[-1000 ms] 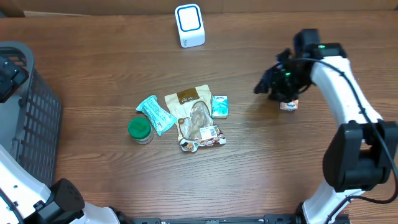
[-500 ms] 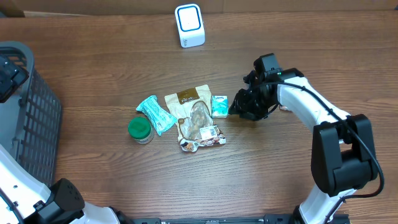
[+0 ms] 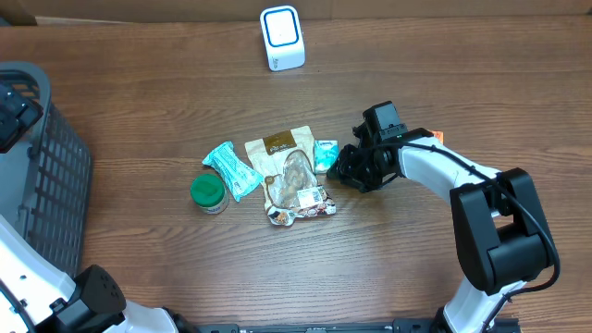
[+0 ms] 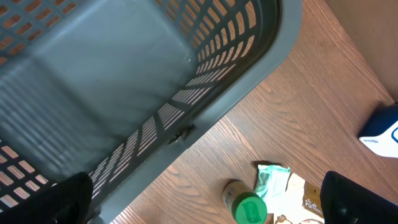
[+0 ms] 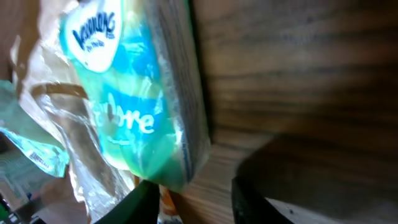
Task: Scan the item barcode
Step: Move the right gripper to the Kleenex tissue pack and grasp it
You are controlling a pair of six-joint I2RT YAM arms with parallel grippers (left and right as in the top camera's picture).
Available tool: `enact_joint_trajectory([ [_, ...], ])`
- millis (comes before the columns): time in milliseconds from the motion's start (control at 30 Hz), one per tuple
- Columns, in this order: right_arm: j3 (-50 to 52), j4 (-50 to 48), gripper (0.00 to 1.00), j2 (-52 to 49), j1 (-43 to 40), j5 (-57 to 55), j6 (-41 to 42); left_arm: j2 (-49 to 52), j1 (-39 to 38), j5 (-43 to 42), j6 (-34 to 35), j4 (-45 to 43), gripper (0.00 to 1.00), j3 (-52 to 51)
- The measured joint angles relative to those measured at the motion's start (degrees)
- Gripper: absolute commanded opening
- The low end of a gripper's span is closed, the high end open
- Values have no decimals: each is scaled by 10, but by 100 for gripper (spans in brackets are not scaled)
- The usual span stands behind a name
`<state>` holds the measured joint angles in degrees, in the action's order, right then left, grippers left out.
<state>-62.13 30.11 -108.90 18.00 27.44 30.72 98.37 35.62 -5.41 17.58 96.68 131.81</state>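
probably "kleenex" on tissue pack [image 5: 134, 106]

Seven things sit on one table [image 3: 139, 83]: one scanner [image 3: 282, 38], one basket [image 3: 42, 157], one green-lidded jar [image 3: 208, 192], one teal packet [image 3: 231, 169], one brown pouch [image 3: 280, 146], one small orange-and-white box [image 3: 298, 190], one tissue pack [image 3: 325, 155].

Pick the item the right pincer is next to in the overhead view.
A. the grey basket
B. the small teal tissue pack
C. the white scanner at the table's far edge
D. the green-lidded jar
B: in the overhead view the right pincer sits right against the teal tissue pack, and that pack fills a good part of the right wrist view.
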Motion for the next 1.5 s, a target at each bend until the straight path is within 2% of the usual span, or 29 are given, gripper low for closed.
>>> enact_joint_trajectory([
  [233, 1, -50, 28, 0, -4, 0, 26, 0, 0, 0, 0, 0, 100, 0],
  [433, 1, -51, 27, 0, -33, 0, 31, 0, 0, 0, 0, 0, 100, 0],
  [533, 1, -51, 29, 0, -43, 0, 28, 0, 0, 0, 0, 0, 100, 0],
  [767, -2, -52, 44, 0, -45, 8, 5, 0, 0, 0, 0, 0, 100, 0],
  [1033, -9, -89, 49, 0, -45, 7, -1, 0, 0, 0, 0, 0, 99, 0],
  [1400, -10, -112, 47, -3, -45, 7, -3, 0, 0, 0, 0, 0, 100, 0],
  [1500, -10, -121, 37, -22, -45, 7, -5, 0, 0, 0, 0, 0, 100, 0],
])
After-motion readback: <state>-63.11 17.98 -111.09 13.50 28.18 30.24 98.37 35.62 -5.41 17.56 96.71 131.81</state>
